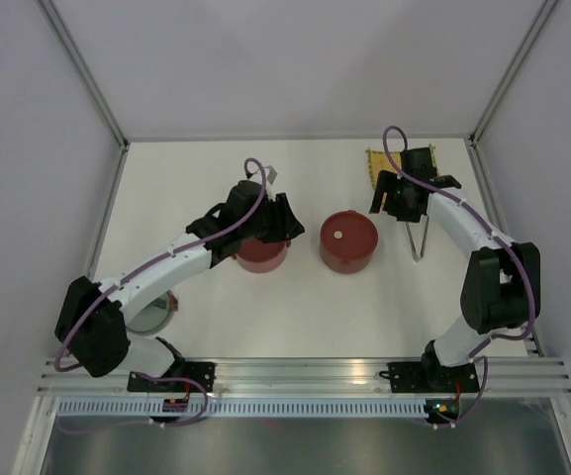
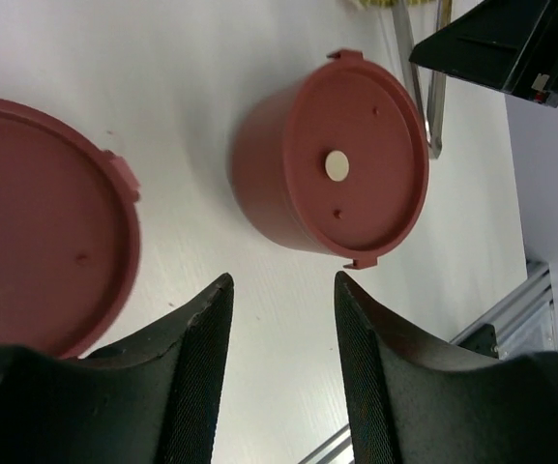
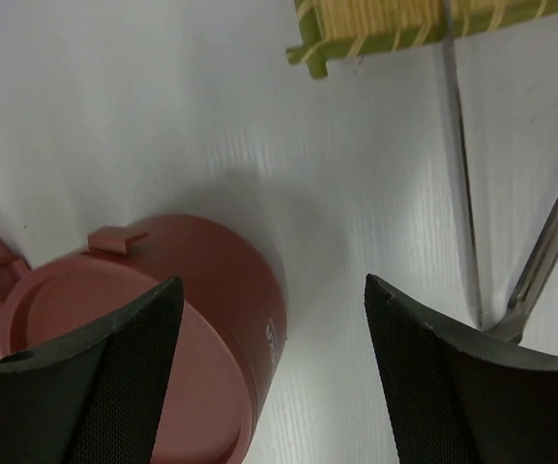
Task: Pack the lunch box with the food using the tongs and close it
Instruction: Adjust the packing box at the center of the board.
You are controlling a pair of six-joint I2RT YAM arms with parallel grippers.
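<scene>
Both red bowls of the lunch box stand apart on the white table [image 1: 295,317] with flat lids on, so we cannot see what is in them. The left bowl [image 1: 262,255] is half covered from above by the left gripper [image 1: 283,223], while the right bowl [image 1: 348,240] shows its whole lid and pale knob. The left wrist view shows the left gripper's fingers parted and holding nothing, and only part of the left bowl's lid. The right gripper [image 3: 274,285] gapes wide over bare table, also holding nothing. The tongs [image 1: 419,237] lie flat just right of the right bowl. The right wrist view shows one thin arm reaching onto the yellow mat [image 3: 404,19], which is cut off there. Under the left arm a shiny round thing [image 1: 161,315] is mostly hidden, and we cannot make it out.
</scene>
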